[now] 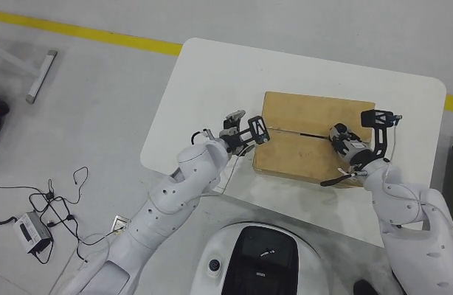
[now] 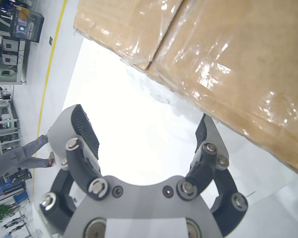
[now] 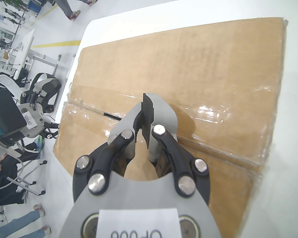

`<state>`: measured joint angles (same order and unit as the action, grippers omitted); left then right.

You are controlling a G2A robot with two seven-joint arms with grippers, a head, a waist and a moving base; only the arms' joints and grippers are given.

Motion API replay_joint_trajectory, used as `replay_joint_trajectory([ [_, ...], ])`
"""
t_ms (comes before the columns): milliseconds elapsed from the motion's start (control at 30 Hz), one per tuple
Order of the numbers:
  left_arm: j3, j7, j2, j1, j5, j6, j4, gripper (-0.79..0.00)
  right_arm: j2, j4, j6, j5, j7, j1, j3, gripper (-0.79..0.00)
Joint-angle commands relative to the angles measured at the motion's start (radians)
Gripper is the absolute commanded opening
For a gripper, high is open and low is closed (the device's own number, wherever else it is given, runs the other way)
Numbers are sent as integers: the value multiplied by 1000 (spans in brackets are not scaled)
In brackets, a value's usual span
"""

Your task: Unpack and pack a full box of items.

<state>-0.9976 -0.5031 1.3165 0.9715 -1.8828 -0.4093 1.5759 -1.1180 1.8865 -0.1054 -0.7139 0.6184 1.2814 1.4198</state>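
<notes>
The taped cardboard box (image 1: pixel 311 136) lies closed at centre-right on the white table (image 1: pixel 212 88). The left gripper (image 2: pixel 140 120), fingers apart, is beside the box's left end. The right gripper (image 3: pixel 145 105), fingers together, is above the box top.

Ahead of my left gripper (image 1: pixel 249 125), past the white table (image 1: pixel 212 81), I see grey floor (image 1: pixel 101 110) with a yellow line (image 1: pixel 86 32); cables (image 1: pixel 52 193) and a small box (image 1: pixel 31 230) lie behind it, leftward.

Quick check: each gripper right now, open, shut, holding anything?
Left gripper: open, empty, beside the cardboard box.
Right gripper: shut, holding nothing, above the box top.
</notes>
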Motion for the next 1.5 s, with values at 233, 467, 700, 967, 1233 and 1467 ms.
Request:
replay_joint_trajectory([
  [233, 14, 58, 11, -27, -50, 86, -48, -37, -5, -12, -8, 4, -7, -14, -22, -785],
  [467, 5, 82, 15, -16, -75, 140, -28, -785, -8, -18, -10, 5, -10, -22, -39, -785],
  [700, -2, 80, 13, 4, -112, 127, 3, -785, -11, -24, -8, 7, -10, -32, -49, -785],
  [967, -34, 67, 13, 15, -108, 121, 48, -175, -13, -32, -5, 8, -6, -39, -54, -785],
  [1233, -57, 55, 13, 11, -106, 91, 87, 0, -16, -43, 0, 8, -4, -49, -70, -785],
  [1467, -63, 47, 18, 2, -112, 110, 121, 0, -19, -52, 5, 7, -6, -56, -83, -785],
])
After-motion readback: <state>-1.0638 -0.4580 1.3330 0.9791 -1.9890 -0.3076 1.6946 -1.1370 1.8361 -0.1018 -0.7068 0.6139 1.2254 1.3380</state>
